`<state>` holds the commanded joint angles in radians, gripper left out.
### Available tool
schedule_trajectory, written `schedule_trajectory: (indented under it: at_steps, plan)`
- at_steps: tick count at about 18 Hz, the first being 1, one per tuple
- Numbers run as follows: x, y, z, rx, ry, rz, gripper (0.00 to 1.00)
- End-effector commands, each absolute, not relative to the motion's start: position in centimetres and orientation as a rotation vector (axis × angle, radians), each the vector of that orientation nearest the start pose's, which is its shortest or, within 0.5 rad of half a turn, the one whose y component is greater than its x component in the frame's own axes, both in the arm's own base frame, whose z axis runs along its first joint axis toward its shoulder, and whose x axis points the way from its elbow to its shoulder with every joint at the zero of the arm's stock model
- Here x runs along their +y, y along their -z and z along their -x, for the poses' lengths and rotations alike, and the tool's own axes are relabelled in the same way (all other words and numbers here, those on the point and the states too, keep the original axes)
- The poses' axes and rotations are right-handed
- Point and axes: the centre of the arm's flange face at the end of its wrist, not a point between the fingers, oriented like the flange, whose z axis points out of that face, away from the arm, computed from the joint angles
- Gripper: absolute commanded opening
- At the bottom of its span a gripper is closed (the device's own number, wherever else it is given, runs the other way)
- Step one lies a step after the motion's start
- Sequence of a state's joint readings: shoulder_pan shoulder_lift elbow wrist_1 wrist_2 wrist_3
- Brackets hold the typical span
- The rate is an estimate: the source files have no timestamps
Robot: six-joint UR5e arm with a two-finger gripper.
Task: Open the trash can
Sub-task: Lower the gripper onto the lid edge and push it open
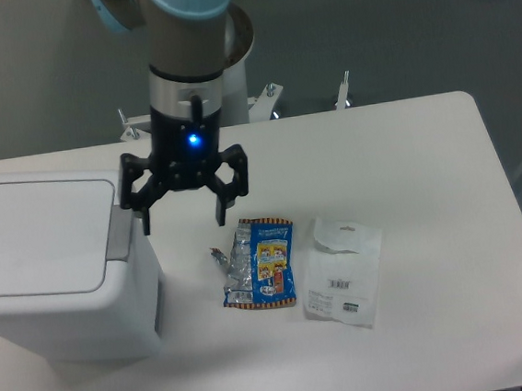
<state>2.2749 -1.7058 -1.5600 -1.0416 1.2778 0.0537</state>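
At the bench's (422, 143) left end stands the trash can (51, 271), lid shut. The tool (182, 221), fingers spread and empty, hangs just right of the grey push tab (119, 232), apparently not touching; the tab's long axis runs front to back.

I am seeing the trash can (56, 271) filling the table's (422, 143) left edge, its lid lying flat with open air above. The gripper (183, 219), fingers spread, is hanging just beside the can's right wall. A blue snack wrapper (260, 262) and a clear packet (344, 272) are lying mid-table, near each other. The table's right side is lying bare.
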Motion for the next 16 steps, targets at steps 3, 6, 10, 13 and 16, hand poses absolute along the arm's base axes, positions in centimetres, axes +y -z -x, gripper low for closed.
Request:
schedule_trajectory:
  at_steps: [3, 6, 10, 13, 16]
  plan:
    - [54.44, -48.37, 24.29, -0.763, 0.169, 2.551, 1.00]
    - [54.47, -48.36, 24.21, -0.764, 0.168, 2.551, 1.00]
    - [54.41, -48.20, 24.28, -0.765, 0.169, 2.554, 1.00]
    - [54.43, -48.06, 24.18, -0.764, 0.170, 2.555, 1.00]
    - [54.36, -47.83, 24.23, -0.768, 0.172, 2.558, 1.00]
